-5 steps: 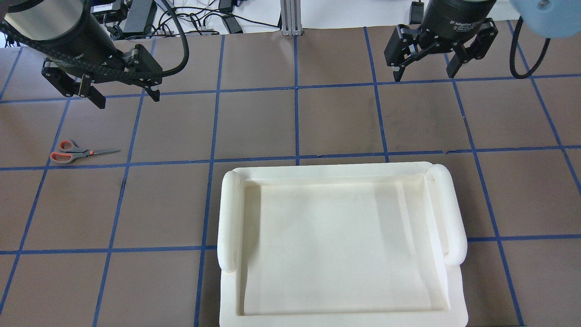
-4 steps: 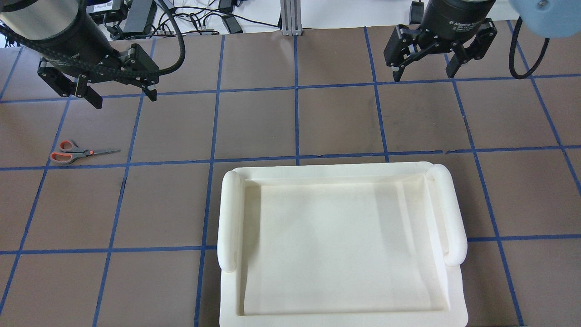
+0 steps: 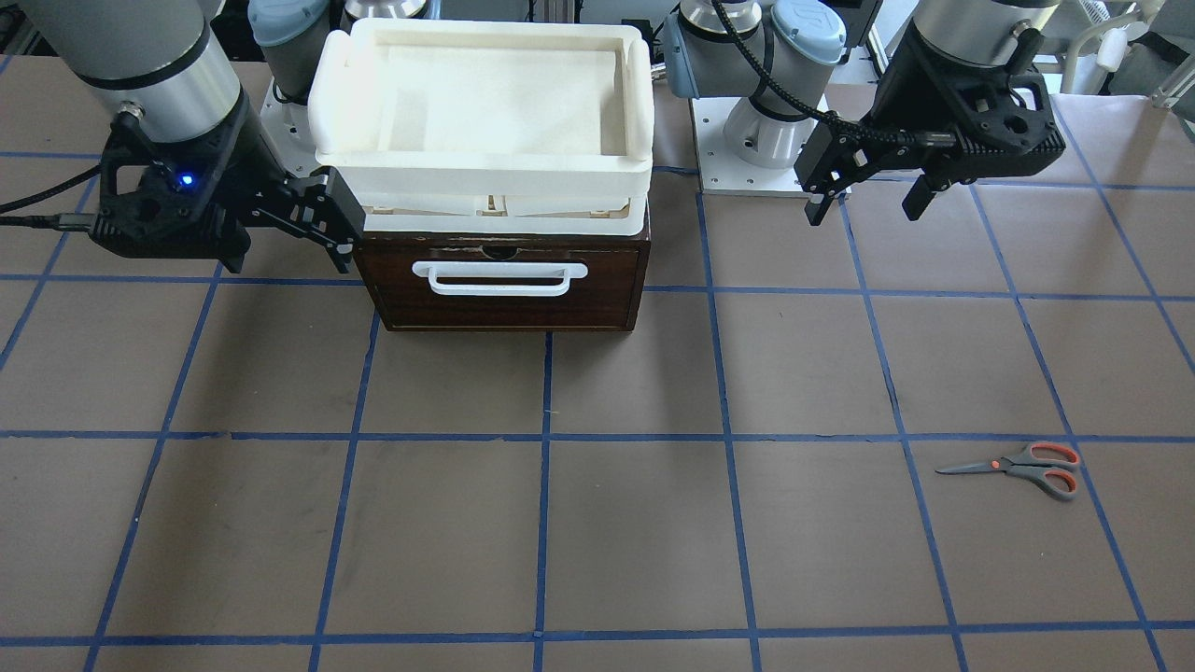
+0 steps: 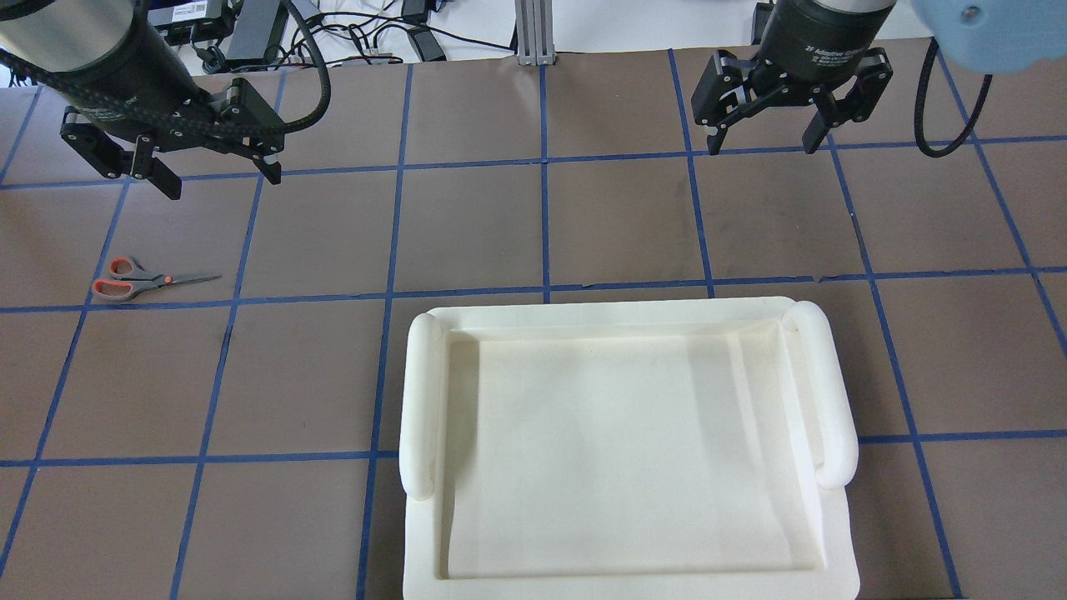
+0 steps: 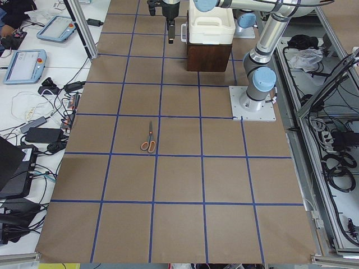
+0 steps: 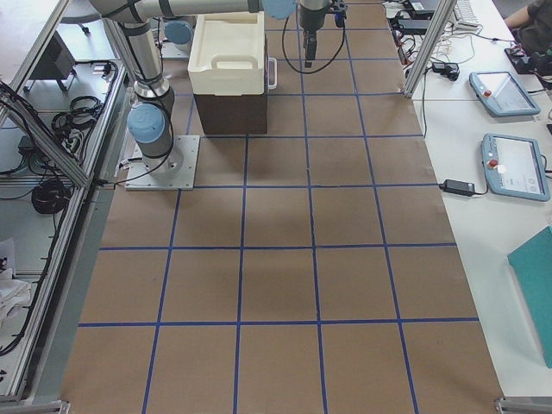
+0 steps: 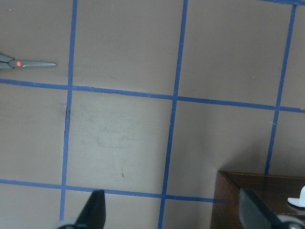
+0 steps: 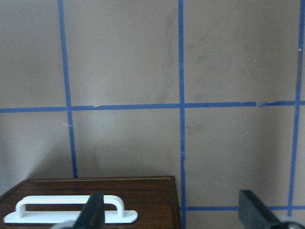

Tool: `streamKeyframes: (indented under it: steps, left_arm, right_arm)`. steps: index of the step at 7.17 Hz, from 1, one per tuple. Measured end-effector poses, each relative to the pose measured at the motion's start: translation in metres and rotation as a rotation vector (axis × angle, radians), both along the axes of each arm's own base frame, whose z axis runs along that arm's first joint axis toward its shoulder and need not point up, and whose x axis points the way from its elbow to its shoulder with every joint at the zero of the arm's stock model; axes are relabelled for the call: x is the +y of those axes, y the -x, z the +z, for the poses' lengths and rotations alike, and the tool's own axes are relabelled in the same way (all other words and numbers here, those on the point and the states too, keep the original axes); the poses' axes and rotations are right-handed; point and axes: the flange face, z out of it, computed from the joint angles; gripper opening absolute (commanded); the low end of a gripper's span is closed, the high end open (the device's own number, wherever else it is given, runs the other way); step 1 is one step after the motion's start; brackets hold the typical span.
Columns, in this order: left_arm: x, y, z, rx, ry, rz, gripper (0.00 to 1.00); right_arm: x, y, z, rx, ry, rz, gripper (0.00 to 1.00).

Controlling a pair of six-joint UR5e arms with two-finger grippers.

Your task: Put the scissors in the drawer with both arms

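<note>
Scissors [image 3: 1013, 467] are lying flat and closed on the table [image 3: 635, 541], on the robot's left side, well apart from the shut drawer [image 3: 504, 308]. Their long axis is running across the table, tips pointing toward its middle and handles outward. They are probably light, stiff and thin, so a pinch where the blades meet the handles is looking safest. Farther back, the left gripper [image 3: 868, 201] and right gripper [image 3: 289, 247] are hovering with fingers spread, holding nothing.

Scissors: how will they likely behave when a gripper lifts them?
The scissors lie flat and closed on the table, so they are probably stiff but awkward to pinch from above. Small and thin, so likely light. Gripped by one loop, the blades might swing open.
</note>
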Motion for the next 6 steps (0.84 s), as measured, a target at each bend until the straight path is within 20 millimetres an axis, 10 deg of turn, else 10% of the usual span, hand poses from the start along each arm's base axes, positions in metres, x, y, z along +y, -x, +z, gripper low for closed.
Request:
streamKeyframes:
  steps: [3, 6]
  left_arm:
    - [-0.011, -0.024, -0.010, -0.002, -0.013, -0.037, 1.00]
    - [-0.016, -0.111, -0.053, 0.029, -0.084, -0.246, 1.00]
  right_arm:
    - [-0.028, -0.074, -0.063, -0.080, -0.113, -0.414, 1.00]
    - [-0.047, -0.112, -0.120, -0.021, -0.228, -0.940, 1.00]
